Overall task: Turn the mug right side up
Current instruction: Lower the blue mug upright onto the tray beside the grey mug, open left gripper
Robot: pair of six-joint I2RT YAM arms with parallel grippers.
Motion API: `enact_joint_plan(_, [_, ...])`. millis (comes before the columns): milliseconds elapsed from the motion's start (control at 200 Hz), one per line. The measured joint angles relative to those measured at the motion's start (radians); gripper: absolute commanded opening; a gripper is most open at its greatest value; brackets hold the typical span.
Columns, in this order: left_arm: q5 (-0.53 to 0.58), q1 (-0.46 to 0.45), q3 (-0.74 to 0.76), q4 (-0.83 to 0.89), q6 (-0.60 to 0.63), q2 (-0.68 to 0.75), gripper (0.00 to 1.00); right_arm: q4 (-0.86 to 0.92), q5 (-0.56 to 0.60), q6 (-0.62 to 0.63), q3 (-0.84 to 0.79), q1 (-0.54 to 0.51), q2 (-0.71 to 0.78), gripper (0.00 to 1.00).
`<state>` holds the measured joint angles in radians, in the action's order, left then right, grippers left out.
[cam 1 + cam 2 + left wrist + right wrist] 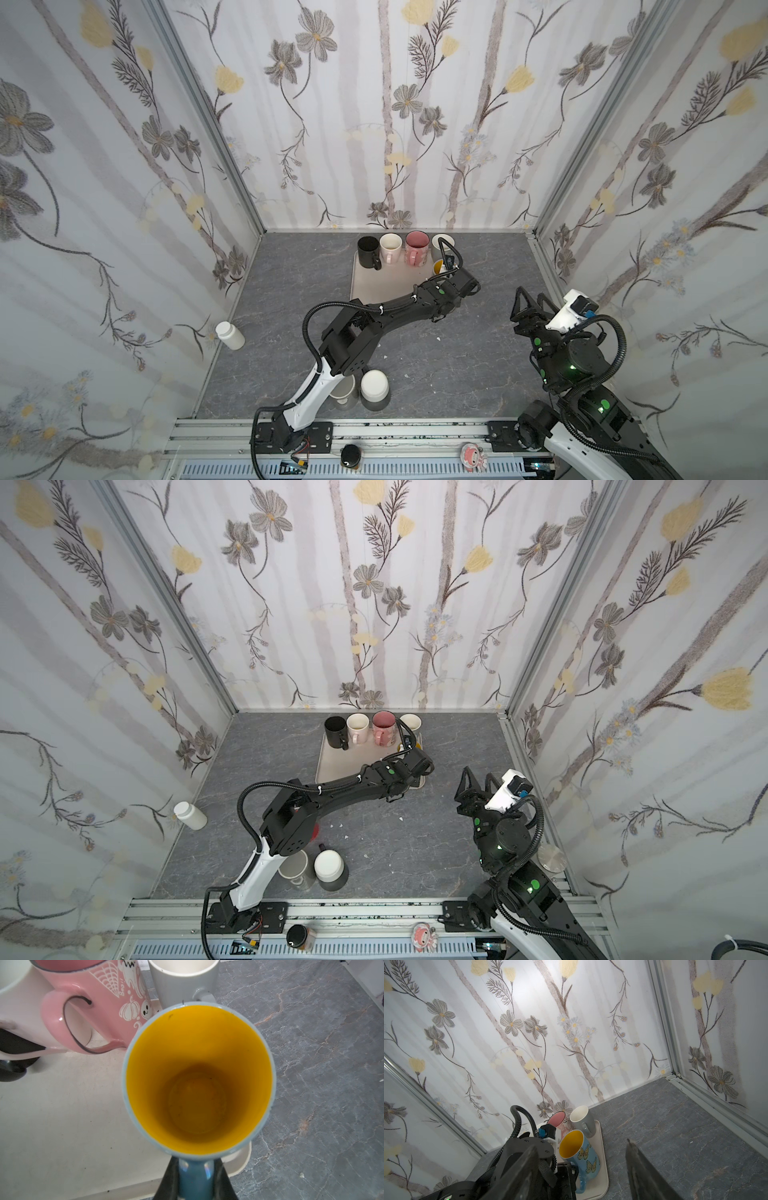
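The mug (586,1159) is light blue with butterflies and a yellow inside (197,1084). It stands mouth up, leaning a little, at the right edge of the beige tray (603,1176). From above only a sliver of yellow (438,266) shows past the arm. My left gripper (196,1169) is shut on the mug's blue handle, one black finger on each side. My right gripper (530,293) hovers open and empty over the table, to the right of the tray. Its dark fingers (635,1159) are well apart from the mug.
Along the tray's (365,286) back edge stand a black mug (368,251), a white one (390,247), a pink one (417,247) and a grey one (439,243). An upside-down cup (375,390) and another cup (345,390) sit near the front rail. A white bottle (230,336) lies by the left wall.
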<state>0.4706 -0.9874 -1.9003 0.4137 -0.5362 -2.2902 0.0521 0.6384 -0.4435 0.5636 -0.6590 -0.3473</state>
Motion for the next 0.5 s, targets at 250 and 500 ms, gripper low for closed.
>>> enact_joint_plan(250, [0.024,-0.007,-0.013,0.005,-0.02,-0.019,0.0,0.008,0.015,0.0,-0.006,0.001,0.012,0.68])
enact_joint_plan(500, [0.008,-0.028,-0.008,-0.002,-0.042,-0.017,0.32,0.018,0.016,0.0,-0.009,0.002,0.011,0.7])
